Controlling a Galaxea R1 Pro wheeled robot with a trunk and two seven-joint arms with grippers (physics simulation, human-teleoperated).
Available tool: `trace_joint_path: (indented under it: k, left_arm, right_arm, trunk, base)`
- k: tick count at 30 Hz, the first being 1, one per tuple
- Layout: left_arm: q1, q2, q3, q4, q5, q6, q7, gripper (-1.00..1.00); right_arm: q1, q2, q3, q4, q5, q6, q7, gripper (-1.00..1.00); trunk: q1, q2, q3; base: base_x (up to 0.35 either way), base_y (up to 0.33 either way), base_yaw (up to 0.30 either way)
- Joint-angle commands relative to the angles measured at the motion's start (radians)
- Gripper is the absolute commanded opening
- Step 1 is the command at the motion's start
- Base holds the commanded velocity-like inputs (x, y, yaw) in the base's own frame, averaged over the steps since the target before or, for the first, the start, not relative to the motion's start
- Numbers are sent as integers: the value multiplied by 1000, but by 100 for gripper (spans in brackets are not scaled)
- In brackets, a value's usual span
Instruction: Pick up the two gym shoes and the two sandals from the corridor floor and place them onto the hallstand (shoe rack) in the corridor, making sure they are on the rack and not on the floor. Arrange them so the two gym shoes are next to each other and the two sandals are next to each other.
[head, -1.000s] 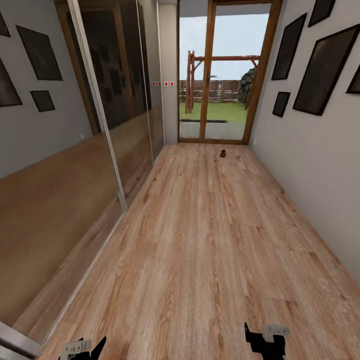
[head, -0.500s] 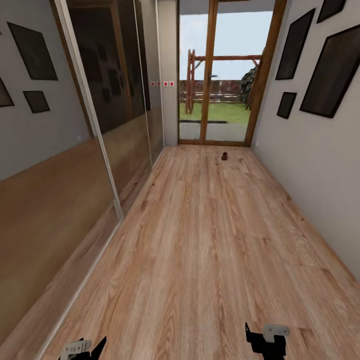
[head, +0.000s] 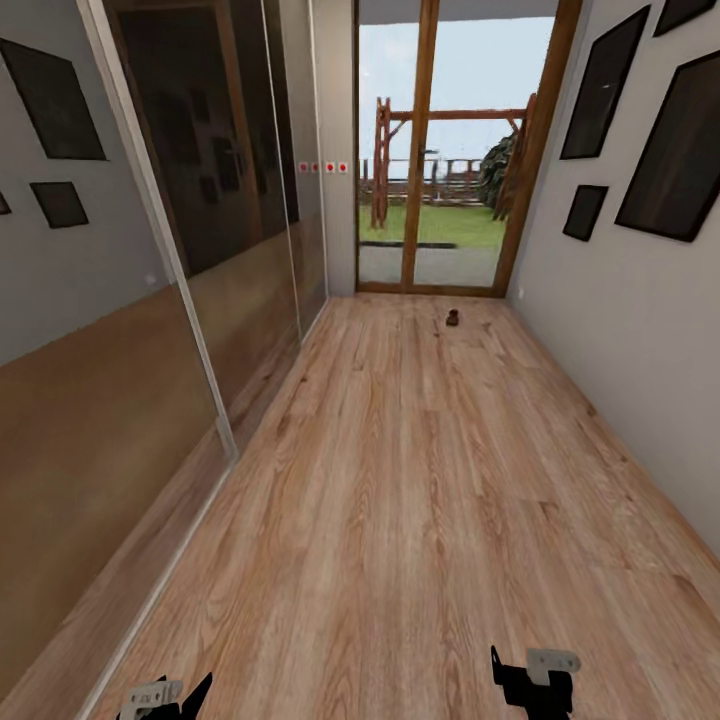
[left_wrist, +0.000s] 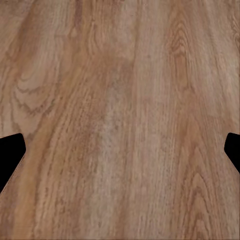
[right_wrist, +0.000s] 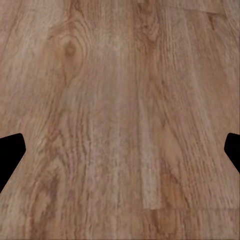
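Observation:
Far down the corridor floor (head: 420, 480), near the glass door, lies a small dark brown thing (head: 453, 319) that looks like a sandal; it is too small to tell more. The gym shoes and the hallstand are out of view. Both grippers hang low over the planks at the near edge of the head view, the left gripper (head: 165, 697) and the right gripper (head: 530, 680). In each wrist view the black fingertips (left_wrist: 11, 152) (right_wrist: 11, 152) stand wide apart at the picture's sides, open, with bare wood between them.
Mirrored sliding wardrobe doors (head: 150, 300) run along the left wall. The right wall (head: 620, 340) carries dark framed pictures. A wood-framed glass door (head: 440, 160) closes the corridor's far end, with a garden behind it.
The whole head view has shifted: the camera has moved forward along the corridor, and the mirror door's frame has slid left. Both grippers keep their places in the picture.

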Motion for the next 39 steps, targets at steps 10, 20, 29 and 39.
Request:
trace_joint_path:
  k: [10, 20, 29, 39]
  left_arm:
    - [-1, 0, 6, 1, 3, -1, -8, 100]
    - [-1, 0, 6, 0, 3, -1, -8, 100]
    - [-1, 0, 6, 0, 3, -1, -8, 100]
    - [-1, 0, 6, 0, 3, -1, -8, 100]
  right_arm:
    - [-1, 0, -5, 2, 10, -3, -5, 100]
    - [-1, 0, -5, 1, 10, -3, -6, 100]
    - [-1, 0, -5, 2, 10, -3, -6, 100]
    - [-1, 1, -5, 2, 10, -3, -6, 100]
  trunk:
    - [0, 0, -1]
    - [0, 0, -1]
    - [0, 0, 1]
    - [0, 0, 2]
  base:
    - [339, 0, 0]
    - [339, 0, -6]
    - [339, 0, -174]
    - [339, 0, -215]
